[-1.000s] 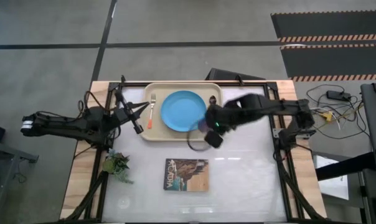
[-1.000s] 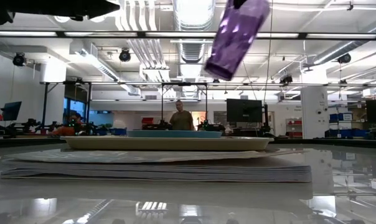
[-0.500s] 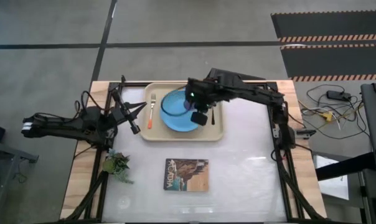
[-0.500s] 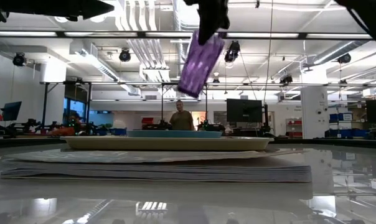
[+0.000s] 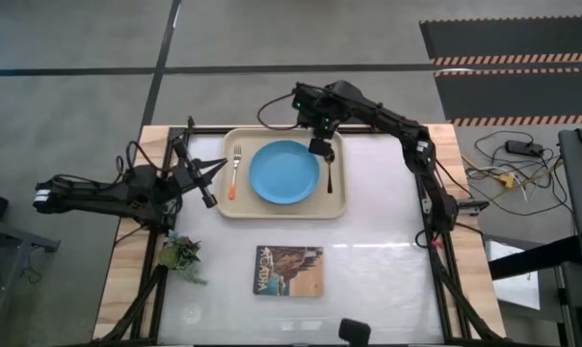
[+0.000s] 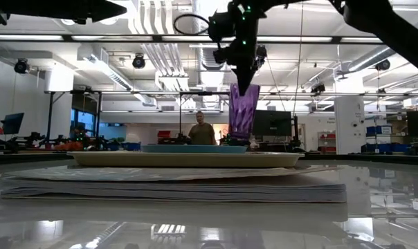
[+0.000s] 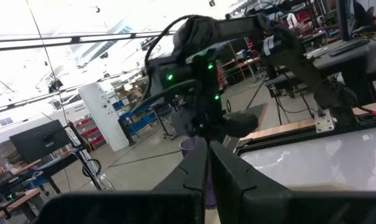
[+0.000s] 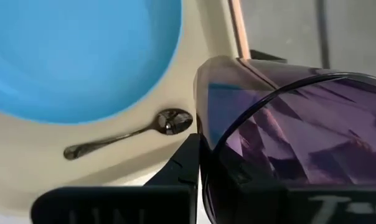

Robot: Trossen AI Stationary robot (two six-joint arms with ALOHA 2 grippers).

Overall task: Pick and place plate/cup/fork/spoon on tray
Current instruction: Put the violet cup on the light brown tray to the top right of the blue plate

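The right gripper point(image 5: 321, 147) is up over the tray's point(image 5: 272, 210) far right corner, fingers pinching the cup point(image 6: 243, 112) by its rim. The cup hangs upright right below the fingers, just above the tray from the low view. On the tray: plate point(image 5: 284, 172) in the middle, fork point(image 5: 235, 170) on its left, spoon point(image 8: 133, 132) on its right, near the cup. The left gripper point(image 5: 208, 172) waits beside the tray's left edge, fingers pressed together.
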